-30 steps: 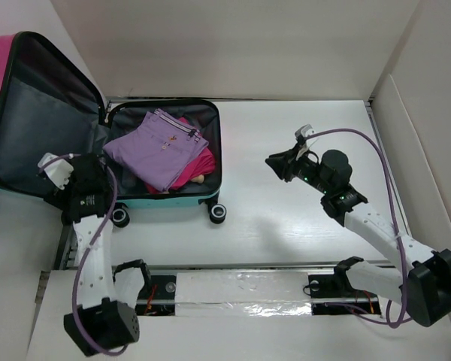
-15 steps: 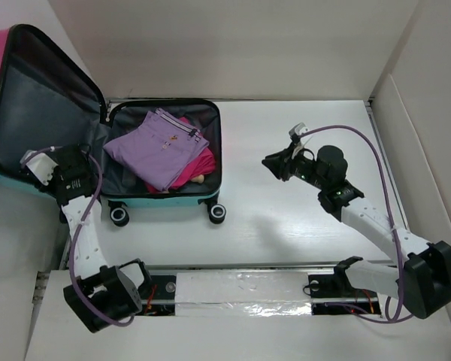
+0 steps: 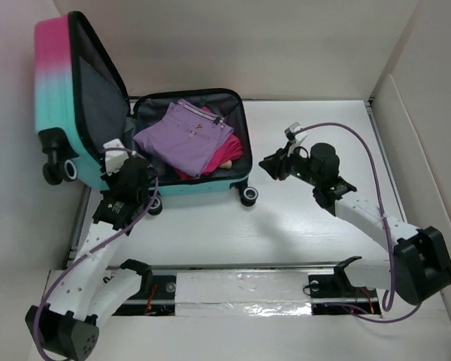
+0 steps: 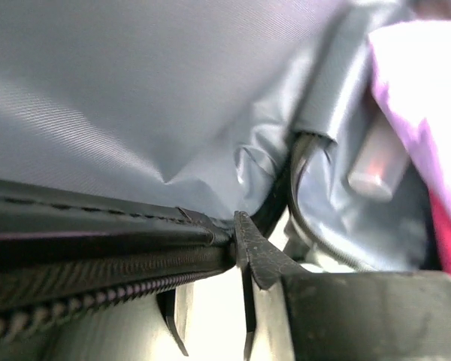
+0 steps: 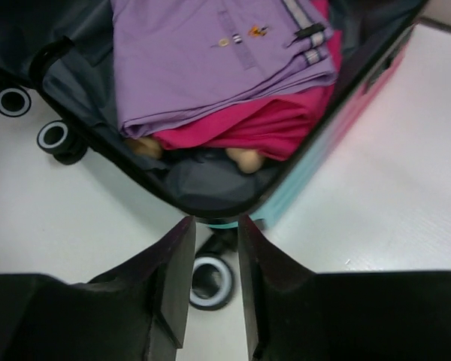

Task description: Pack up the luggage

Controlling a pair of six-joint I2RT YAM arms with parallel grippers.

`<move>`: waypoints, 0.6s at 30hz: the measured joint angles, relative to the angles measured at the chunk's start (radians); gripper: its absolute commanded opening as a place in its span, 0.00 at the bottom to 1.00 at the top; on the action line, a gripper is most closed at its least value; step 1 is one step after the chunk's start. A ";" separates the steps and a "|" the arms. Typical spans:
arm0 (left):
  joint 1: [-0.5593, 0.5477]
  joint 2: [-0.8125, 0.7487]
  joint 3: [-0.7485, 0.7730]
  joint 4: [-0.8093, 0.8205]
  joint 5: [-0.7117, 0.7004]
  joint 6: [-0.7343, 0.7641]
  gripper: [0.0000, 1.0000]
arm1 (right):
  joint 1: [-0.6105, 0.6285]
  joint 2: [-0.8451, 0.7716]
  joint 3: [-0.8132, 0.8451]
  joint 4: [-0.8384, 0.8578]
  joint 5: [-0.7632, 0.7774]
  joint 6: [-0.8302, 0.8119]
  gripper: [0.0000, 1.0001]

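Top external shows us the luggage lying open on the worktop, between the two pairs of fingers. Its lid is raised steeply, with the grey lining turned toward the packed half. The left fingers sit right at the lid's near edge. From the left wrist we see the black zip rim run in from the side and end against their tips, with grey lining filling the space beyond. These fingers stand only a narrow way apart, and we cannot tell whether they pinch the rim or merely touch it. The right fingers are near the other side of the luggage and apart from it. A slim gap shows between them and they hold nothing. From the right wrist we see, past their tips and through that gap, a black wheel with a pale tyre at the luggage's corner. Just beyond the wheel is the dark rim of the packed half. Farther out from the right fingers lies a folded purple garment on top of a magenta cloth. Both are inside the luggage, and the magenta shows along the purple's nearer edge.
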State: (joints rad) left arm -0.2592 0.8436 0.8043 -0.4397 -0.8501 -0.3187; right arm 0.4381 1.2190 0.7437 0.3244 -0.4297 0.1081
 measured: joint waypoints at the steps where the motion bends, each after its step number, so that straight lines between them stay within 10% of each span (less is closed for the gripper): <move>1: -0.048 0.014 0.000 0.005 0.000 0.002 0.00 | 0.000 0.018 0.000 0.007 0.003 0.010 0.38; 5: -0.373 0.147 0.036 0.003 -0.094 0.010 0.00 | 0.000 0.113 0.002 0.046 0.066 0.069 0.43; 9: -0.665 0.412 0.177 -0.108 -0.227 -0.009 0.00 | -0.015 0.200 0.016 0.014 0.254 0.115 0.73; 18: -0.704 0.555 0.304 -0.140 -0.243 0.064 0.00 | -0.159 0.413 0.196 -0.060 0.367 0.130 0.80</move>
State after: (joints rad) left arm -0.9634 1.3983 1.1088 -0.5793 -1.0935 -0.2550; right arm 0.2794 1.6318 0.9394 0.2642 -0.0624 0.2382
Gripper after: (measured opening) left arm 0.044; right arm 0.802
